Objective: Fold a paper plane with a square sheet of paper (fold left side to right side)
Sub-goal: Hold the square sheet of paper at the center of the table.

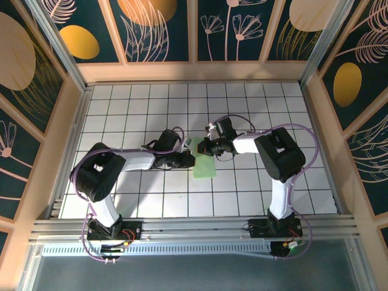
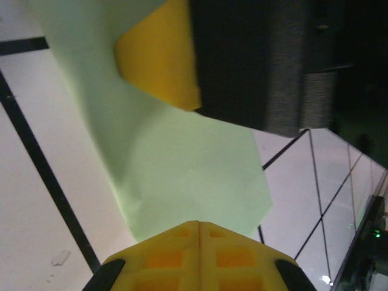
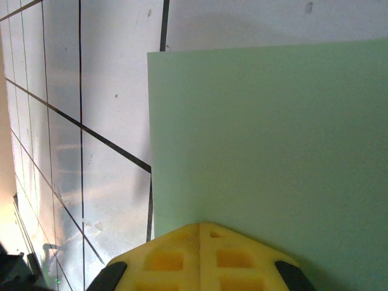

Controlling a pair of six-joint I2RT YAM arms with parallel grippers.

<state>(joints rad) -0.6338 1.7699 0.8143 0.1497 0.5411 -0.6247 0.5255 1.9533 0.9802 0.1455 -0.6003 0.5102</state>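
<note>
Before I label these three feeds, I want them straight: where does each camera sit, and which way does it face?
Top external: above and behind the bases, looking down on the gridded table; shows both arms, left hand and right hand.
Left wrist: on the left arm, looking along its yellow fingers at the green sheet of paper; the right hand crosses the top.
Right wrist: on the right arm, looking past its yellow fingers at the paper's corner.
Shared: all three see the paper.

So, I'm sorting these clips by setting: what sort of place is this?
Probably a purpose-built robot test cell rather than a home: a white grid-tiled tabletop, wood-framed wall panels with dark botanical prints closing it in, and an aluminium rail along the near edge.
</note>
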